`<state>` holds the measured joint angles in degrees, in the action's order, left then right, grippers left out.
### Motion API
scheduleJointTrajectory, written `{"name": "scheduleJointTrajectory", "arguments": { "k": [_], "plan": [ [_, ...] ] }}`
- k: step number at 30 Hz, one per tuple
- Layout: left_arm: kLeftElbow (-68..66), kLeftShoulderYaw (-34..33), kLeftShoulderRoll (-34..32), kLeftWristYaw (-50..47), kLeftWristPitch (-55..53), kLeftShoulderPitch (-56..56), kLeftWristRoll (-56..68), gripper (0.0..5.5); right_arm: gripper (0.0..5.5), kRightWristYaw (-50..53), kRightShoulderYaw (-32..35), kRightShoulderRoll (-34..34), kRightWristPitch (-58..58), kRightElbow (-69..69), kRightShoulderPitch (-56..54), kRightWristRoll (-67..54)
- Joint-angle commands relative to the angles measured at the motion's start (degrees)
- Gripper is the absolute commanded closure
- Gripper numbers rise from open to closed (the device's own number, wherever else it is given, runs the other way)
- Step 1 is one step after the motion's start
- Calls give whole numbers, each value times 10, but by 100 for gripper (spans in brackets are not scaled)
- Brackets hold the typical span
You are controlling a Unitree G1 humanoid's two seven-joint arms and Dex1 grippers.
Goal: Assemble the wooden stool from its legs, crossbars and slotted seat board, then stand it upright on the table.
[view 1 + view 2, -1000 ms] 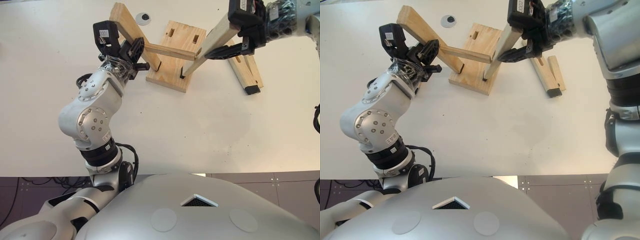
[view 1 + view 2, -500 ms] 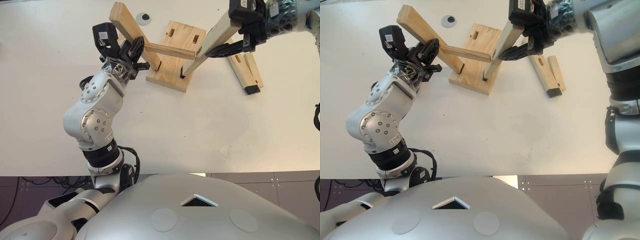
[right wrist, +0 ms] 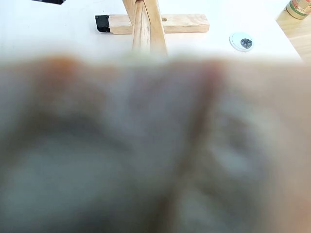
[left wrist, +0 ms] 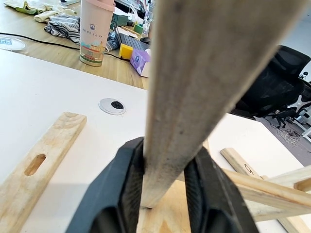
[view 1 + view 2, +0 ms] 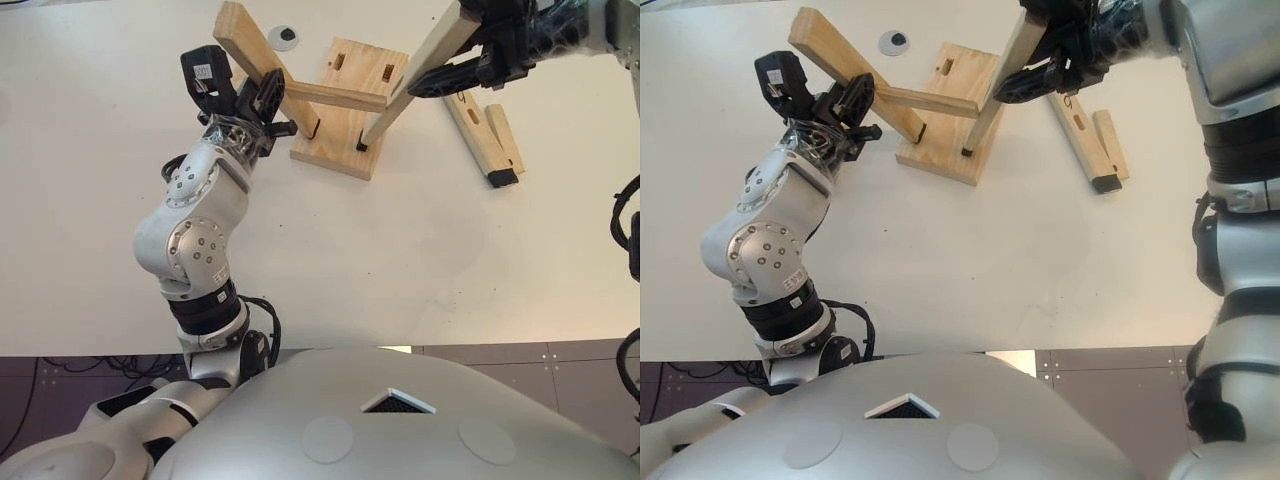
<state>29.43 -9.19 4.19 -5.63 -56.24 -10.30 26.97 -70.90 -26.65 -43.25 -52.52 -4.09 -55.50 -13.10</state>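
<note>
The slotted seat board [image 5: 340, 125] lies flat on the white table. Two legs stand slanted in it, joined by a crossbar [image 5: 335, 97]. My left gripper [image 5: 265, 98] is shut on the left leg [image 5: 245, 38] near the crossbar; in the left wrist view its fingers [image 4: 121, 194] clamp that leg [image 4: 194, 87]. Over the board's far right, my right gripper [image 5: 470, 65] is shut on the upper part of the right leg [image 5: 405, 95], whose foot sits in a slot. That leg is a blur in the right wrist view.
Spare leg and crossbar pieces [image 5: 482, 130] lie on the table to the right of the board, also seen as wood pieces [image 3: 150, 22]. A round cable grommet [image 5: 287, 37] sits behind the board. A cup [image 4: 96, 29] stands on a desk beyond.
Both grippers and the leg frame have shifted slightly toward the far edge. The right leg's top has risen in view, and the left elbow has swung inward.
</note>
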Motion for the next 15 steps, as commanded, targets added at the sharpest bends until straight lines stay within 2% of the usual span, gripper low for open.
{"name": "scheduleJointTrajectory", "arguments": {
  "k": [1, 7, 15],
  "plan": [
    [-39, 2, 63, -46, -12, 49, -7, 446, 345, -9, -48, 0, -5, -19, 20, 30],
    [-44, 13, 61, -63, 10, 46, 8, 446, 345, -20, -57, -5, 22, -44, -5, 46],
    [-40, 23, 57, -83, 21, 51, 22, 446, 345, -12, -68, -20, 17, -56, 18, 57]
  ]
}}
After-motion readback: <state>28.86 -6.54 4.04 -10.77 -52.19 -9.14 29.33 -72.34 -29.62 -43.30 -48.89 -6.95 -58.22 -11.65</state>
